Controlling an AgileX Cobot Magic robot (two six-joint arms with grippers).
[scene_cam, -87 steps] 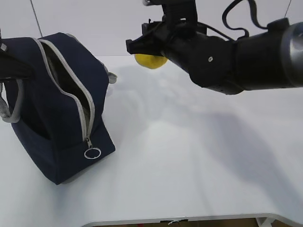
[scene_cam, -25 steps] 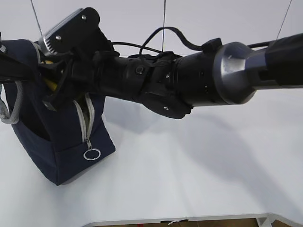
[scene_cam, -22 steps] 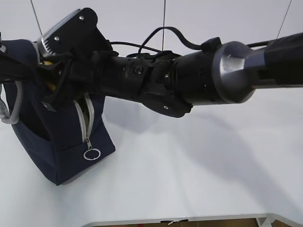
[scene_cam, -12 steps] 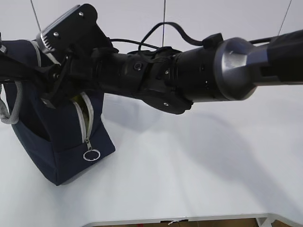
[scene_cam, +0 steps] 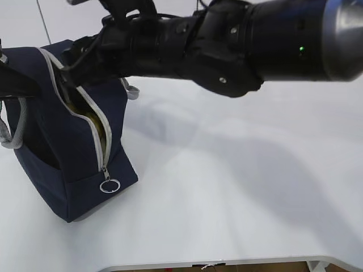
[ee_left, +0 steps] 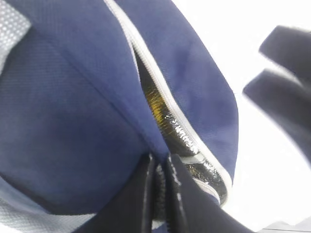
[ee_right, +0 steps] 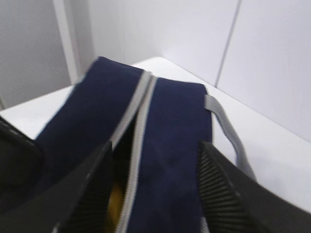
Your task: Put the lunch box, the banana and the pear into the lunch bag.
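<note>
Right hand (ee_right: 153, 194) spread empty above lunch bag (scene_cam: 68, 164); left hand (ee_left: 160, 194) pinches its edge.

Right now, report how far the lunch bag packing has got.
Looks done: something yellow sits inside the open lunch bag, seen through the zipper gap; which fruit it is I cannot tell.

In hand: the right end effector is open and empty above the opening; the left end effector pinches the bag's edge.

Left: the lunch box is not visible anywhere, so unconfirmed.
</note>
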